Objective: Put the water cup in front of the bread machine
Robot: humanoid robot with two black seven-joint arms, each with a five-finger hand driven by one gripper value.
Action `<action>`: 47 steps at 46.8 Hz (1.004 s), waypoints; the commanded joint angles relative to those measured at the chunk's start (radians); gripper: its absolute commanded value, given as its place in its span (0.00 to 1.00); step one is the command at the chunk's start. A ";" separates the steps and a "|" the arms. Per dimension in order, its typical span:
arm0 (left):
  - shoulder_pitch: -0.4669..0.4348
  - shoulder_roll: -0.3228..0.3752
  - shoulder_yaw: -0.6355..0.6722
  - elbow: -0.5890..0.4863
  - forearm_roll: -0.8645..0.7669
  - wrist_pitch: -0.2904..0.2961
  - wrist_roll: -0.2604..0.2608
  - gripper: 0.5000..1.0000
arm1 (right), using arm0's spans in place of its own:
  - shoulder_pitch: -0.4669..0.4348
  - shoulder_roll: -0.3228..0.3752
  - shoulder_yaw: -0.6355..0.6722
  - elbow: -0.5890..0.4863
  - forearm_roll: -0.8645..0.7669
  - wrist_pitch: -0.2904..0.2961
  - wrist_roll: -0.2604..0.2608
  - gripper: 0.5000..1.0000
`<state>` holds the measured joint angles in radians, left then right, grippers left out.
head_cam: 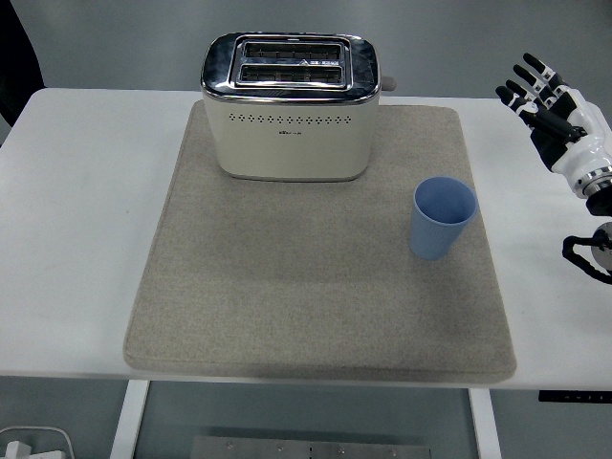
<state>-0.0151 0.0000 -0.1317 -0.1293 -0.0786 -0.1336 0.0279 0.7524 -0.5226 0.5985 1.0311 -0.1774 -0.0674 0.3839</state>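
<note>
Blue water cup (443,218) upright and open-mouthed on the grey mat (287,316), off to the right of the bread machine (290,105) and slightly nearer the table's front edge, well apart from it. Right hand (547,100) raised over the white table (76,210) at the right edge, fingers spread and relaxed, grasping nothing, clear of the cup. Left hand nowhere in view. Ground in front of the bread machine bare mat, so nothing in the way of the placement itself. Main risk probably at the grasp: a light, tall, smooth-looking cup, easily tipped or skated across the mat by a finger arriving before the rest close around it. Too high a grip on the rim likely to squeeze and tilt it; too loose a grip likely to let it slip on the lift. Contents not visible from this angle, so a possible spill in any tilt or jolt. On the carry leftward, some danger of clipping the bread machine's near right corner with the cup or knuckles if swung in too close. At release, a drop from height or a set-down on a slant likely to topple it.
</note>
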 commanded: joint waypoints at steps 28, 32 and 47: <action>-0.003 0.000 0.000 0.002 0.000 0.000 -0.008 1.00 | 0.010 -0.008 0.000 0.000 -0.001 0.009 0.001 0.86; -0.003 0.000 0.000 0.004 0.000 0.000 -0.008 1.00 | 0.010 -0.008 0.000 0.000 -0.001 0.006 0.001 0.86; -0.003 0.000 0.000 0.002 0.000 0.000 -0.008 1.00 | 0.007 -0.030 0.000 0.003 0.001 0.000 0.003 0.86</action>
<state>-0.0184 0.0000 -0.1319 -0.1273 -0.0782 -0.1335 0.0200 0.7581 -0.5519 0.5982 1.0332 -0.1768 -0.0635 0.3863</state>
